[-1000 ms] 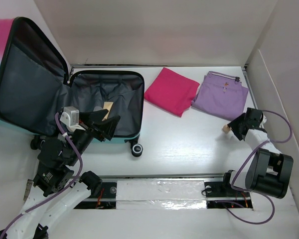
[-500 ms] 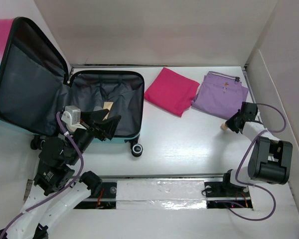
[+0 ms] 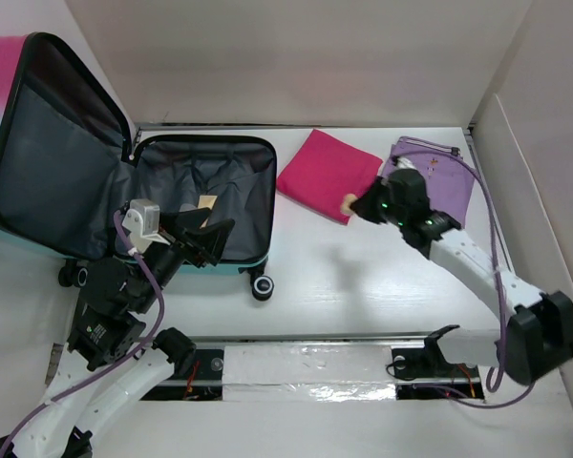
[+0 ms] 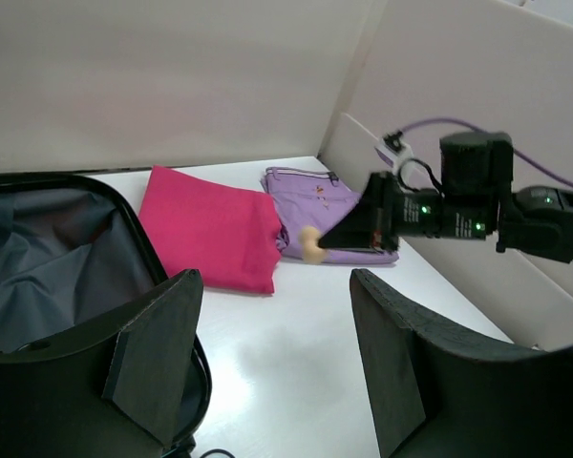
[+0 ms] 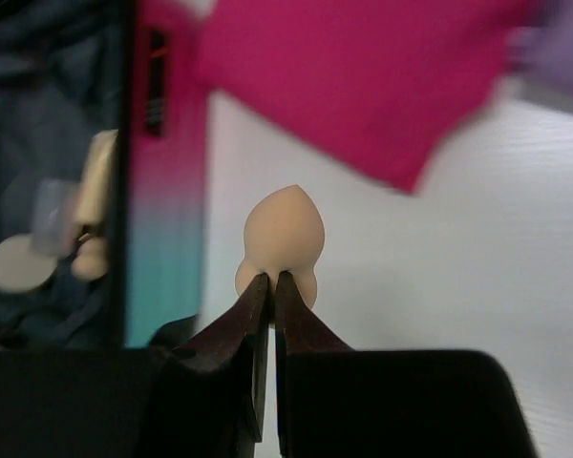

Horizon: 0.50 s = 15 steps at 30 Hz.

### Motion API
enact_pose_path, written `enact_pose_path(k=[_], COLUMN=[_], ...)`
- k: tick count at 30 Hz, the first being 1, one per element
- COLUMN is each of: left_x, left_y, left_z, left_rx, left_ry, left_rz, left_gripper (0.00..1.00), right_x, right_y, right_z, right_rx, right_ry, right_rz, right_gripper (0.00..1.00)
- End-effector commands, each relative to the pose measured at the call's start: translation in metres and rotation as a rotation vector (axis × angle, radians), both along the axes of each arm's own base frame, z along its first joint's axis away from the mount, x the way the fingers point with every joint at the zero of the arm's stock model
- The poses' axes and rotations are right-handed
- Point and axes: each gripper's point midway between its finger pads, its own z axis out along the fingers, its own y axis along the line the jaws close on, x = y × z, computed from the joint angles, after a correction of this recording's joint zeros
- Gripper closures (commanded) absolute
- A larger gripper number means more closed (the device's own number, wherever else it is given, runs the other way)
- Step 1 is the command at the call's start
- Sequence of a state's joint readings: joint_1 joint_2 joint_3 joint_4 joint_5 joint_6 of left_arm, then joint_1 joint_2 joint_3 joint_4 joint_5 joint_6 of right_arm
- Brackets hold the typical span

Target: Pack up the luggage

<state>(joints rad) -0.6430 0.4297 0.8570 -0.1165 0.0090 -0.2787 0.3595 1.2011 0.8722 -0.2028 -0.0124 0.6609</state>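
R tool clamped on beige piece; L tool apart near luggage.

Bare table left of right gripper and its beige piece, up to luggage rim. Pink cloth just beyond. Left gripper over near rim.

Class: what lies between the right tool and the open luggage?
In the top view, the near edge of the pink cloth and a bare strip of table separate the right tool, shut on a beige piece, from the luggage.
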Motion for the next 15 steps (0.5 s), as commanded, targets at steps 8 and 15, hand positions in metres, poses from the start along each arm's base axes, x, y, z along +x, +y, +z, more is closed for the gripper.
enact_pose_path(k=[8, 15], left_x=[0.013, 0.012], left_y=[0.006, 0.012], left_z=[0.002, 0.004], left_rx=[-0.010, -0.031], left_ry=[-0.002, -0.002], left_rz=[0.069, 0.092], left_gripper=[0.40, 0.47], right_x=[0.002, 0.035], right_y=[0.257, 0.164], right_z=[0.160, 0.127], right_rx=[0.212, 0.127], right_ry=[-0.281, -0.275], right_rz=[0.535, 0.271], right_gripper=[0.45, 0.38])
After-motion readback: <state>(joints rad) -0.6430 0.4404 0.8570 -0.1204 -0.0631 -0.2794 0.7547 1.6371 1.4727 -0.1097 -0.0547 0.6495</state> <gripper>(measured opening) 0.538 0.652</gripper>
